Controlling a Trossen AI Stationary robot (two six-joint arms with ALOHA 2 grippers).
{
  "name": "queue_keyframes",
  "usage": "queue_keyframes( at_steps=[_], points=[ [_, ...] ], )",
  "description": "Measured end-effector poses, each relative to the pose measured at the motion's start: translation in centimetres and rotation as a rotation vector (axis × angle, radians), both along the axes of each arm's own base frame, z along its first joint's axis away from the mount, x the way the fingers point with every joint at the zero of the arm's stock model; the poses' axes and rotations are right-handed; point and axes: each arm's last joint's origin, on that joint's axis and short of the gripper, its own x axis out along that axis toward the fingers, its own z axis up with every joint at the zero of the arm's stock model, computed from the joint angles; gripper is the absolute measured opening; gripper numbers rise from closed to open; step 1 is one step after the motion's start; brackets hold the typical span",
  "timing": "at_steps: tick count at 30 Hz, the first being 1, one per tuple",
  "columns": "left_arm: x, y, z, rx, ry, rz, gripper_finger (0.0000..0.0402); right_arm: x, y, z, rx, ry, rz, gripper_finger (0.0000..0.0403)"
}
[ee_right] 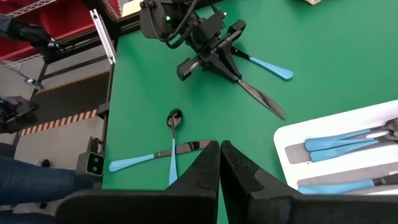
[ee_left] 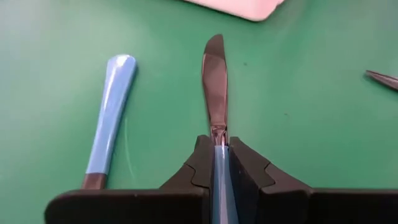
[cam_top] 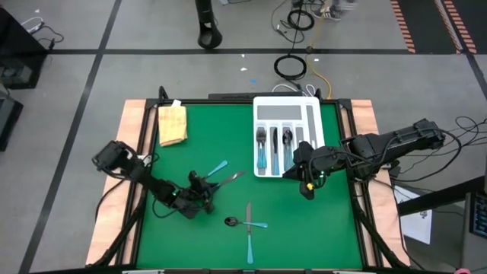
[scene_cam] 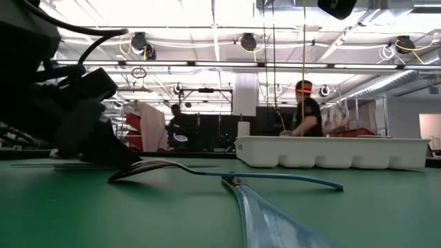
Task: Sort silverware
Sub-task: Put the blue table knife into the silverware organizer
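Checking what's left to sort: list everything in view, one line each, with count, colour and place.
Table: one, green top, centre.
Tray: one, white, compartmented, far right part of the table; holds at least three blue-handled pieces.
Cloth: one, yellow, far left corner.
Knife: one, blue handle, dark blade, pinched in the left gripper.
Loose piece: one, blue handle, beside that knife; head hidden.
Spoon: one, blue handle, near middle, crossing a second knife.
Second knife: one, blue handle, under the spoon.
People: two, dark clothes, in the room beyond.
Left gripper: closed on the knife handle.
Right gripper: shut, empty, beside the tray.
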Motion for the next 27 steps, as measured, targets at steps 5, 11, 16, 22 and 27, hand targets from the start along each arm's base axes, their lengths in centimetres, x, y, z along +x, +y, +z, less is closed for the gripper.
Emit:
queue_keyframes(
  at_steps=[5, 11, 16, 22, 27],
  points=[
    [0.1, 0.3, 1.3, -0.054, 0.002, -0.005, 0.0030, 0.0, 0.0, 0.0, 0.001, 0.000, -0.001, 0.0000],
    [-0.1, 0.4, 2.3, -0.058, 0.007, -0.007, 0.0029, 0.0, 0.0, 0.0, 0.002, 0.000, -0.001, 0.0000],
    [-0.1, 0.6, 2.8, -0.043, -0.027, 0.019, 0.0029, 0.0, 0.0, 0.0, 0.001, 0.001, 0.000, 0.0000],
    [0.2, 0.8, 4.3, -0.031, -0.118, 0.072, 0.0029, 0.0, 0.0, 0.0, -0.014, -0.001, 0.011, 0.0000],
    [0.8, 1.3, 5.2, -0.034, -0.181, 0.129, 0.0029, 0.0, 0.0, 0.0, -0.016, -0.001, 0.013, 0.0000]
  ],
)
